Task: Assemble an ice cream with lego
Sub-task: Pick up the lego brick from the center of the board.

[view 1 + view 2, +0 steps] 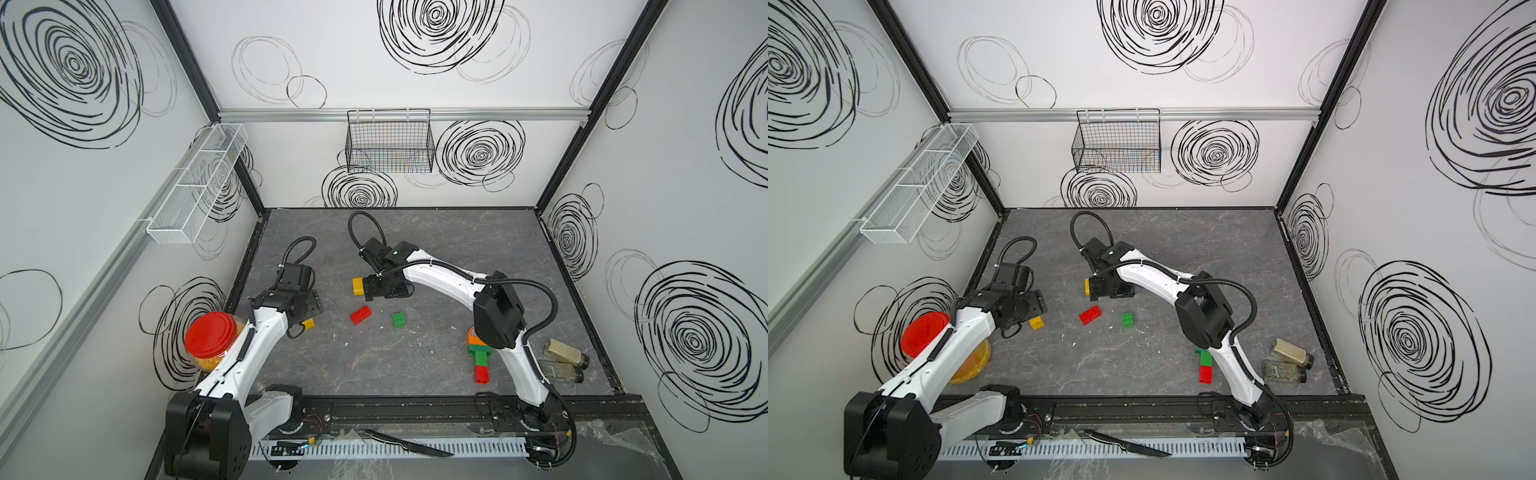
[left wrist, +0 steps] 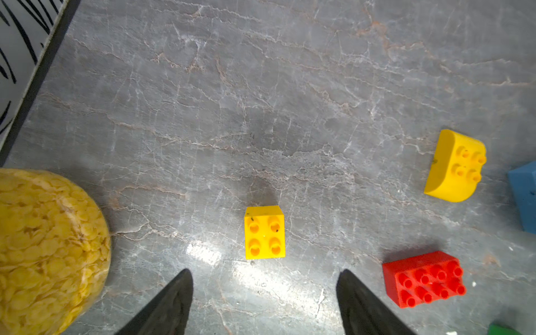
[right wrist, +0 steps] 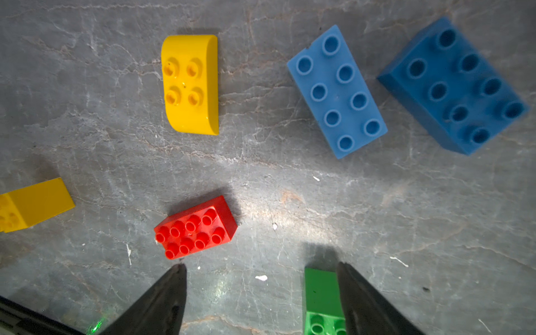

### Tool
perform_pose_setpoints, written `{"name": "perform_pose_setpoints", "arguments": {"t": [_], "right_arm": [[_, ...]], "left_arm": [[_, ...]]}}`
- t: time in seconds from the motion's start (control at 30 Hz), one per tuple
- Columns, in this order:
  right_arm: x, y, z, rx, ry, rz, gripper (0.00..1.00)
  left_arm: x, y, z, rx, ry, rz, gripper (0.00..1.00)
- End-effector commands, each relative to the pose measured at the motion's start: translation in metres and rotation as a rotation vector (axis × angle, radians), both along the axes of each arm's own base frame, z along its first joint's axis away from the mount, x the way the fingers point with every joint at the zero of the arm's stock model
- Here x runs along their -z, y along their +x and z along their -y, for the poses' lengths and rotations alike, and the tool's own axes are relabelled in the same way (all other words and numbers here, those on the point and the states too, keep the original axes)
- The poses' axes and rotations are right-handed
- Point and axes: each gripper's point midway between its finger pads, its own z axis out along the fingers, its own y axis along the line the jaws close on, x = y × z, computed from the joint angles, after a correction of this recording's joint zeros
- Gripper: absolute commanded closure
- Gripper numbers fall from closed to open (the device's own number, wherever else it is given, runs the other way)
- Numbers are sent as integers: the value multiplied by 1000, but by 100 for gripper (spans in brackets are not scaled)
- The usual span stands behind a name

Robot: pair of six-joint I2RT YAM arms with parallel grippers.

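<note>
Loose lego lies on the grey table. A small yellow square brick (image 2: 264, 232) (image 1: 308, 323) sits just ahead of my left gripper (image 2: 265, 274), which is open and holds nothing. My right gripper (image 3: 261, 265) is open too. A red oblong brick (image 3: 195, 229) (image 1: 360, 315) lies by one of its fingertips, and the other finger partly covers a green brick (image 3: 322, 301) (image 1: 399, 320). Beyond lie a yellow dome piece (image 3: 191, 84) (image 1: 358, 286) and two blue oblong bricks (image 3: 336, 92) (image 3: 452, 87). A joined orange, green and red stack (image 1: 481, 361) lies near the right arm's base.
A red-lidded jar (image 1: 210, 334) of yellow flakes stands at the left edge beside my left arm. Two spice bottles (image 1: 567, 353) lie at the right edge. A knife (image 1: 409, 445) rests on the front rail. Wire baskets (image 1: 390, 141) (image 1: 199, 183) hang on the walls.
</note>
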Motion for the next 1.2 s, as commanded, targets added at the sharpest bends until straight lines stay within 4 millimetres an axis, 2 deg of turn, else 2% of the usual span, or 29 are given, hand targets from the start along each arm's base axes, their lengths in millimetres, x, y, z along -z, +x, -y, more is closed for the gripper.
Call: {"name": "perform_pose_setpoints", "arguments": {"t": [0.0, 0.2, 0.43, 0.77, 1.17], "right_arm": [[-27, 3, -2, 3, 97, 25, 14], [-30, 5, 10, 19, 128, 19, 12], [-38, 5, 22, 34, 148, 26, 10], [-43, 3, 38, 63, 165, 23, 9], [-45, 5, 48, 81, 179, 20, 8]], "left_arm": [[-3, 1, -4, -1, 22, -22, 20], [12, -6, -2, -17, 10, -66, 23], [31, -5, 2, -19, -28, -100, 28], [40, 1, 0, -29, -113, -117, 37], [48, 7, -3, -23, -122, -139, 42]]}}
